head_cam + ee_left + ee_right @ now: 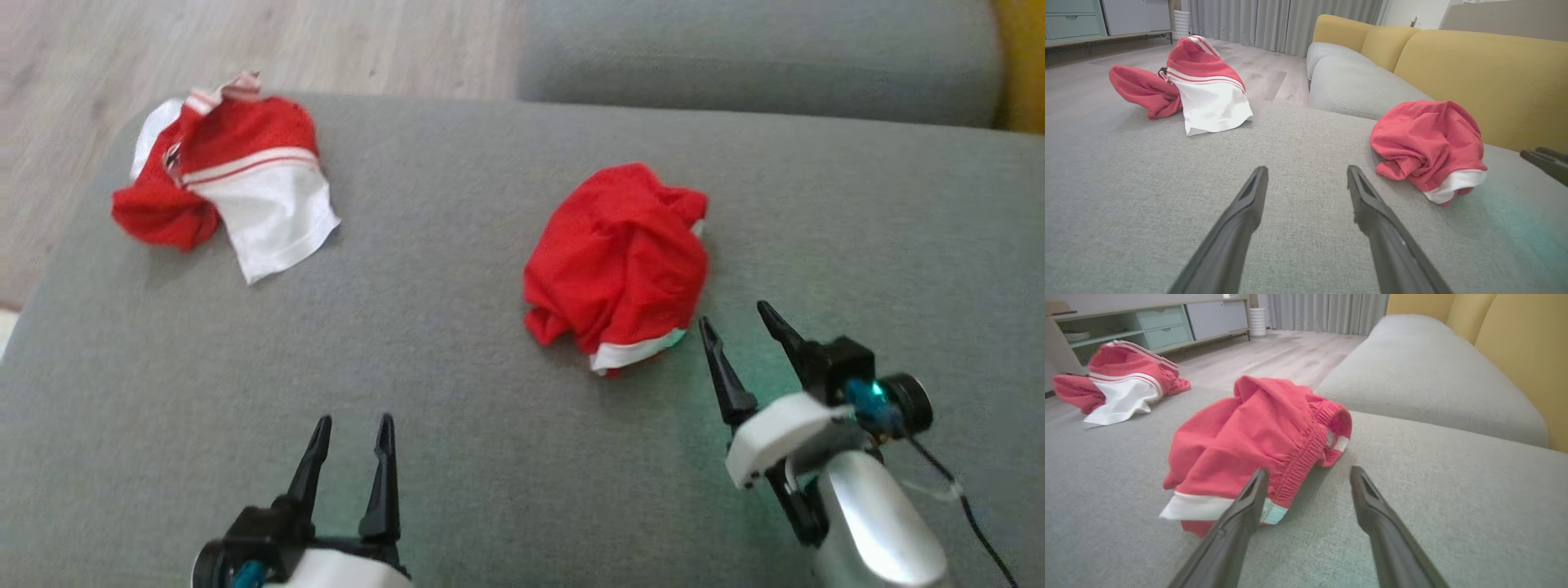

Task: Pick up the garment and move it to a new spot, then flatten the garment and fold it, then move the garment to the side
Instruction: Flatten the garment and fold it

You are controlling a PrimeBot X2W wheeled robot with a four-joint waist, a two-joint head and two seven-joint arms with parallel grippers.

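A crumpled red garment (616,261) with a white hem lies in the middle of the grey cushion (457,425). My right gripper (735,314) is open just off its near right corner, close to the hem without touching it. In the right wrist view the garment (1249,437) has an elastic waistband, and my right gripper (1309,470) has its left finger in front of the hem. My left gripper (355,419) stands open over bare cushion, well short of the garment. The left wrist view shows my left gripper (1307,169) empty and the garment (1427,143) to its right.
A second garment (229,175), red and white with stripes, lies bunched at the cushion's far left corner. Another grey seat cushion (759,57) adjoins at the back, with yellow backrests (1486,73) along the right. Wood floor (245,41) and a low cabinet (1147,326) lie beyond.
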